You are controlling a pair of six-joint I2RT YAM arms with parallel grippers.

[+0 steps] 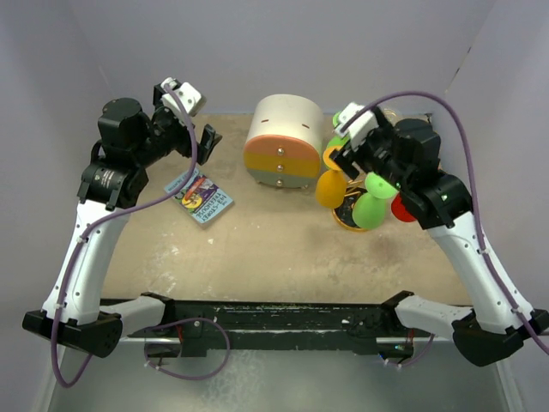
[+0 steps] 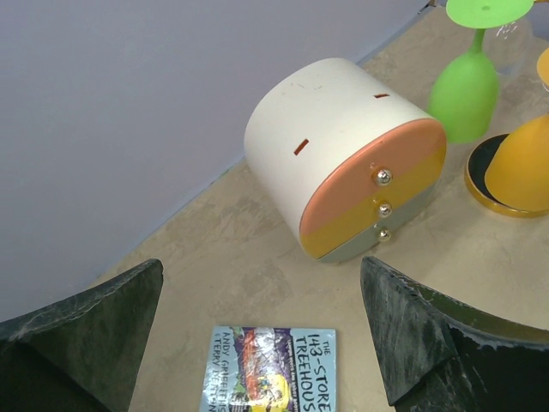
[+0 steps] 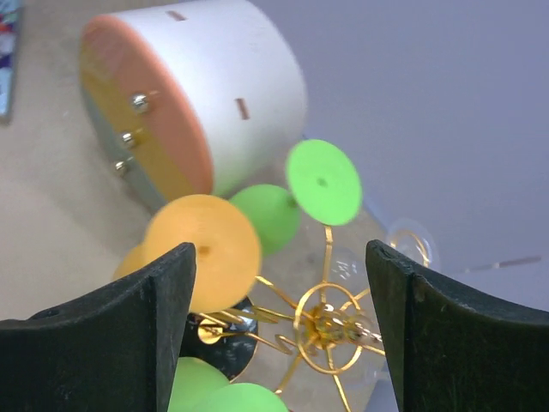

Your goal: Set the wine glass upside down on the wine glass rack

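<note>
My left end effector (image 2: 262,300) and right end effector (image 3: 279,287) are both spread, holding nothing. On the tan surface (image 1: 274,257), ringed by pale walls (image 1: 257,43), the rack (image 3: 330,322) stands beside the box (image 1: 281,142), with an orange glass (image 3: 202,249) and a green glass (image 3: 323,182) hanging inverted.

The drawer box (image 1: 281,142) is blocking the far edge's middle, with the rack (image 3: 327,321) just beside it — glasses (image 1: 371,209) crowding its arms. A book (image 1: 200,196) is lying leftward; the table (image 1: 283,257) is lying bare along the near edge.

The book (image 1: 200,197) lies front-left of the drawer box (image 1: 281,142) on the worktop (image 1: 274,257); the wine glass rack (image 3: 324,319), carrying wine glasses (image 1: 330,189), stands just right of it.
</note>
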